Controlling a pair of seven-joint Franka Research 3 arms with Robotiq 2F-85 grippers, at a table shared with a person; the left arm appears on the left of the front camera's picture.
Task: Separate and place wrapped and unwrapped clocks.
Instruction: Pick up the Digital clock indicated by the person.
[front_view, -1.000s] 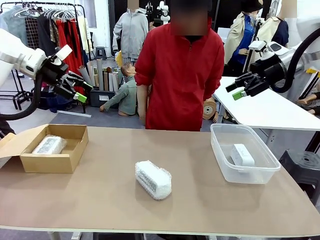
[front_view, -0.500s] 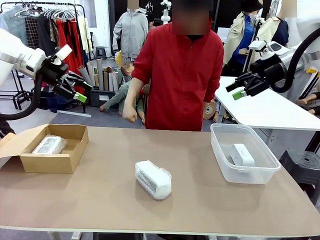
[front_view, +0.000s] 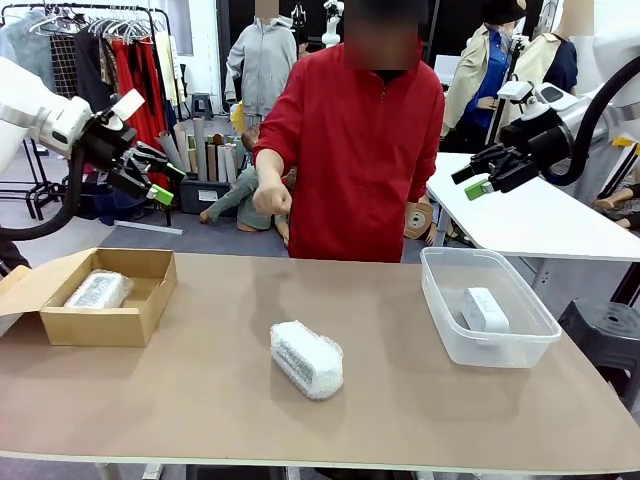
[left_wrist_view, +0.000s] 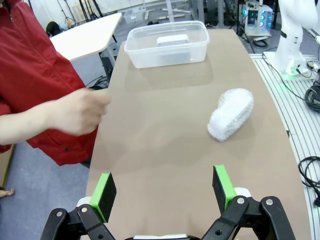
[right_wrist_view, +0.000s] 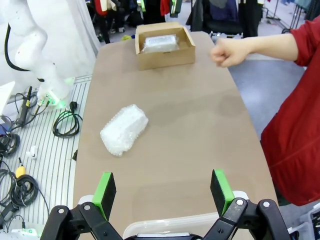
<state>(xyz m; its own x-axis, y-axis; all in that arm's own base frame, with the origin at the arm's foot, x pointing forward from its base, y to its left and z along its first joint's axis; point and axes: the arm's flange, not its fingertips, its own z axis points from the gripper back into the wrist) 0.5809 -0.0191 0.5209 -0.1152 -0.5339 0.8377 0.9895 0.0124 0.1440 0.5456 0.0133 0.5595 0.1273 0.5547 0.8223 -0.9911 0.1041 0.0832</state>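
1. While the left gripper (left_wrist_view: 165, 186) and right gripper (right_wrist_view: 162, 192) hover with fingers (left_wrist_view: 106, 195) spread, the loose wrapped clock (front_view: 306, 359) lies central on the desk (front_view: 150, 400).
2. Padded, it is likely soft, light, slippery; pinch firmly across its narrow middle.

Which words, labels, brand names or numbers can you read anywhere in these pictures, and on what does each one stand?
No text can be read anywhere.
The brown cardboard box: plain sides, no print.
The bare white plastic clock in the clear plastic tub: no legible marking.
The loose bubble-wrapped white clock and the boxed bubble-wrapped white clock: the wrap hides any print.
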